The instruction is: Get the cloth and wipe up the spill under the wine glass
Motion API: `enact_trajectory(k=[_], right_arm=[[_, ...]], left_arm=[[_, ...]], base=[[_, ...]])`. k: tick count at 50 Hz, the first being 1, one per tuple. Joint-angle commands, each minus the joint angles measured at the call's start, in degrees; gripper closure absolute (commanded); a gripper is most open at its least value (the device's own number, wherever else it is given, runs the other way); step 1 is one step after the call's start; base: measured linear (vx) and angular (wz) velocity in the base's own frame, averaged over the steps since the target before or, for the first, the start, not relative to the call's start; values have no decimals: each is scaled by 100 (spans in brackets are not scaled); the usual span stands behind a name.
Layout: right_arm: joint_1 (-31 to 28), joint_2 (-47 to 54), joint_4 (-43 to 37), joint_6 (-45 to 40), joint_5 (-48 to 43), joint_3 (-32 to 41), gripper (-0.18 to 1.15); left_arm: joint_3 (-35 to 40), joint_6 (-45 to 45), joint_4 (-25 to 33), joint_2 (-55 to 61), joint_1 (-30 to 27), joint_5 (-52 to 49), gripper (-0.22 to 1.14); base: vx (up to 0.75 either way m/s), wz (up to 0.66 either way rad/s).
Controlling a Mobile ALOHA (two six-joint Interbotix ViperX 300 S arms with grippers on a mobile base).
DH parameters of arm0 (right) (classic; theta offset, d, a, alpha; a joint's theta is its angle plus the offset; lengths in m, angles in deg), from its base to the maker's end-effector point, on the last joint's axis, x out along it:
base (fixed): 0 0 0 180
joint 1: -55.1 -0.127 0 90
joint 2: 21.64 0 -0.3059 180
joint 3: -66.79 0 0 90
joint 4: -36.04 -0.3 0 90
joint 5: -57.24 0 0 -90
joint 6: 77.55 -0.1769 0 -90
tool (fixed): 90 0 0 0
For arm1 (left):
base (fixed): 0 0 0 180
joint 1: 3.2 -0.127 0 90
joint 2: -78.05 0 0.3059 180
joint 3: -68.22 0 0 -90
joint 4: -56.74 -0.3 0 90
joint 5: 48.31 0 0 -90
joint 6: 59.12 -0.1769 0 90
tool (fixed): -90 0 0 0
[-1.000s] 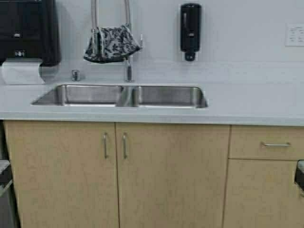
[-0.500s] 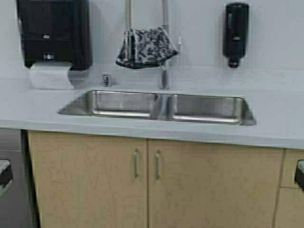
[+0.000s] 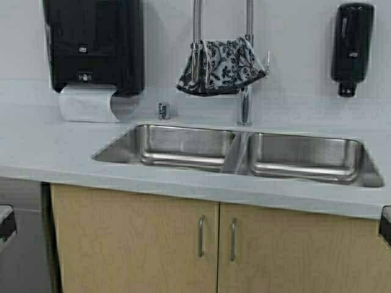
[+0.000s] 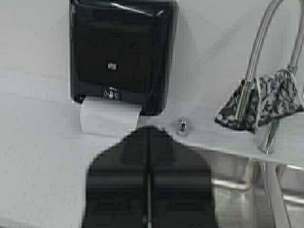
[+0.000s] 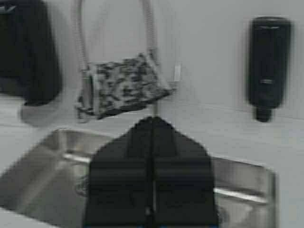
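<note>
Careful: cloth [image 3: 221, 67] drapes over the faucet [image 3: 245, 91] at 12 o'clock; left gripper [image 4: 148, 190] and right gripper [image 5: 152, 185] both closed — yank risks snagging.

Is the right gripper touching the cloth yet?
Apart. In the right wrist view the shut right gripper sits well short of the cloth, which hangs on the faucet beyond the sink.

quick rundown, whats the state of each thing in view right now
cloth: draped over the faucet, hanging above the sink
sink: two basins, nothing visible inside
paper towel: sheet hanging out of the dispenser
cabinet doors: closed
left gripper: fingers shut, holding nothing
right gripper: fingers shut, holding nothing
</note>
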Motion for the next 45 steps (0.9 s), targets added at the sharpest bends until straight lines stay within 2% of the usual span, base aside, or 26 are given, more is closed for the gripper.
enact_trajectory(k=[1,15,25,36,45], right_arm=[[-615,659,9,9,9,545,92],[-1582,1960,9,44,-114,1116,92],[-1582,2927,18,44,-439,1600,92],[-1600,4052,62,35,-1354,1652,90],[-1608,4737,141,35,-2057,1652,79]], left_arm=[[53,0,-18,-176,0,0,89],[70,-149,-18,-536,0,-404,89],[35,-149,-18,-615,0,-422,89],[0,-132,-9,-686,0,-439,89],[-53,-132,-9,-826,0,-439,89]], base=[[24,-1],[23,-5],[21,-5],[20,1],[17,0]])
